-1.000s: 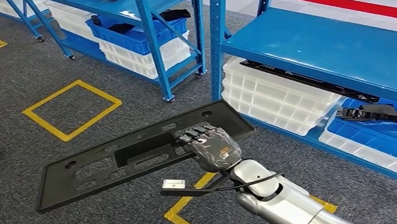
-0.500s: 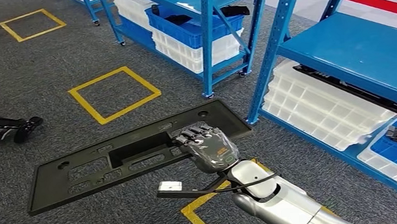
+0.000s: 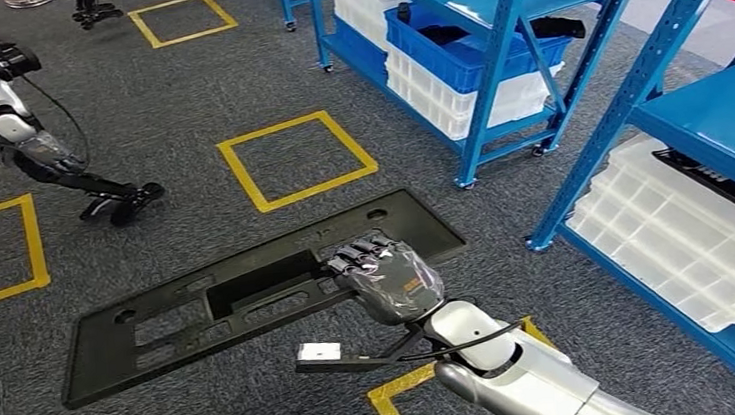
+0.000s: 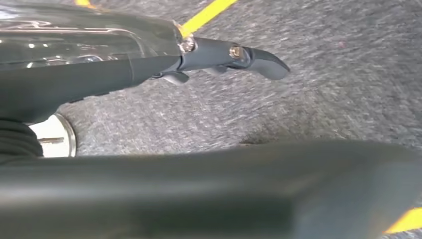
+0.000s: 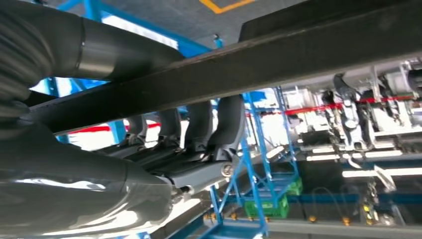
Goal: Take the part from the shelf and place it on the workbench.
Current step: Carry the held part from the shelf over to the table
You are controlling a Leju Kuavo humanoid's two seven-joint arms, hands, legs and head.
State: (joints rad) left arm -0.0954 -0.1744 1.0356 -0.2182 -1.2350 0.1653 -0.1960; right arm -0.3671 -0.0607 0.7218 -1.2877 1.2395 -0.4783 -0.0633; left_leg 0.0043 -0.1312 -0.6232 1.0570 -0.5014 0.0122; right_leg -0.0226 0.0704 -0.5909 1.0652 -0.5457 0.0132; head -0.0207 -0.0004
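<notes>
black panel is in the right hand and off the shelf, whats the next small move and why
Probably keep turning away from the blue shelves to bring the workbench into sight, carrying the black panel level. The right hand grips it at one long edge, fingers over the top, with grey carpet and yellow floor squares beneath. No workbench shows yet, so lowering now would likely put it on the floor.

The near edge of the part (image 3: 250, 288) at about 4 o'clock is covered by the right hand (image 3: 387, 278), and the thumb beneath it is hidden in the head view. In the left wrist view the left hand (image 4: 149, 64) is cut off at 9 o'clock; whether anything is held cannot be told. A blurred dark mass (image 4: 209, 194) is seen across 6 o'clock. The shelf (image 3: 708, 127) is cut off at 3 o'clock.
</notes>
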